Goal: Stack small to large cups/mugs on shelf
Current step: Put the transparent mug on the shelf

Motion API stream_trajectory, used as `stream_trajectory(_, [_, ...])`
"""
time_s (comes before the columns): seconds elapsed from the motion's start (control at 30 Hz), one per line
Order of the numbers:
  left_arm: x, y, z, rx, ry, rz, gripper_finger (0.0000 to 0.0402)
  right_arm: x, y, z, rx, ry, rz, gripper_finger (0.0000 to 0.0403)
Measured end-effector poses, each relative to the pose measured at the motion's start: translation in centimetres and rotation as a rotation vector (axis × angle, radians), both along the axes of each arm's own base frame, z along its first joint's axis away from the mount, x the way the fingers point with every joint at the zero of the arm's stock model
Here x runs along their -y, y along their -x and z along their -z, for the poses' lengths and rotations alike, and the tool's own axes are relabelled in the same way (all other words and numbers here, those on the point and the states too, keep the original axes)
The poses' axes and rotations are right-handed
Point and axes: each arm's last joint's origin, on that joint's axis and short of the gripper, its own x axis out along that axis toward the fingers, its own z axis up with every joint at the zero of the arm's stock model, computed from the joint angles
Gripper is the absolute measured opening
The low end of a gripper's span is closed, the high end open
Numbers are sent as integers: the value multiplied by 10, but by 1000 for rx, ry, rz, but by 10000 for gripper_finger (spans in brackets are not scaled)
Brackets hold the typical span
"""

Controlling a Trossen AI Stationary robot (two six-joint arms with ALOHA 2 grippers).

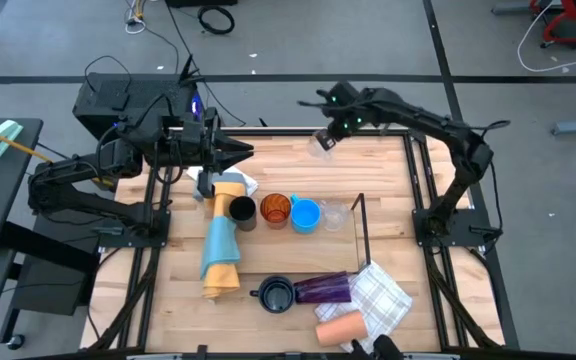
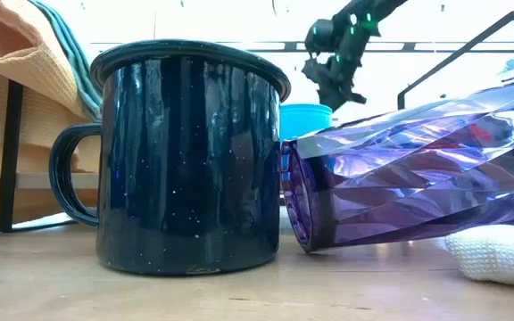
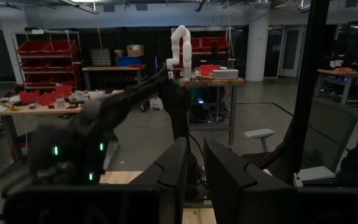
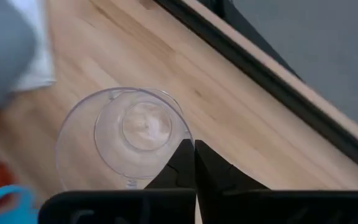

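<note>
I see the right gripper [image 1: 321, 137] raised over the far middle of the table [image 1: 388, 165], its fingers pinched together on the rim of a clear glass [image 4: 126, 140]. In the right wrist view I look straight down into the glass, so its mouth faces the camera and its long axis runs away toward the wood. It is colourless and see-through, with a round base.

On the shelf [image 1: 360, 222], a thin black rod rack across the table's middle, cups stand upright in a row from left to right: a black cup [image 1: 242, 211], an amber translucent cup [image 1: 275, 211], a bright blue cup [image 1: 305, 215], and a second clear glass [image 1: 334, 215].

Near the front edge, a dark handled mug [image 1: 275, 295] stands upright, handle pointing left. Just to its right, a purple translucent tumbler [image 1: 322, 288] lies on its side, long axis running left to right, base toward the mug. A peach cup [image 1: 340, 328] also lies on its side, nearer still, beside a checked cloth [image 1: 380, 298].

My left gripper [image 1: 236, 151] waits at the far left, above a rolled yellow-and-blue cloth [image 1: 220, 240], its fingers slightly apart and holding nothing.
</note>
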Motion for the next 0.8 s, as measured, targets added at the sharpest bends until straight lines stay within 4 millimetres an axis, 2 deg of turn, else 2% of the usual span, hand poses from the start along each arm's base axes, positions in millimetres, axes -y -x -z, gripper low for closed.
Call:
stream_trajectory(0.1, [0,0,0,0,-4,0,58,-12,-4,-36,34,25,-44,0])
stream_trajectory(0.2, [0,0,0,-1,-20,-2,55,-36,-6,-71,62,38,-102,0])
stream_trajectory(0.3, [0,0,0,-1,-27,-3,58,-68,-8,-100,89,29,-164,0])
stream_trajectory(0.4, [-2,0,0,-1,-27,-12,62,-106,-8,-121,111,3,-235,0])
stream_trajectory(0.5, [-5,0,0,-1,-27,-27,63,-142,-6,-129,96,-64,-297,0])
stream_trajectory(0.63, [-10,1,0,-1,-27,-48,59,-182,-2,-127,13,-143,-345,0])
stream_trajectory(0.8, [-14,2,0,-2,-27,-68,55,-217,-7,-114,-38,-178,-370,0])
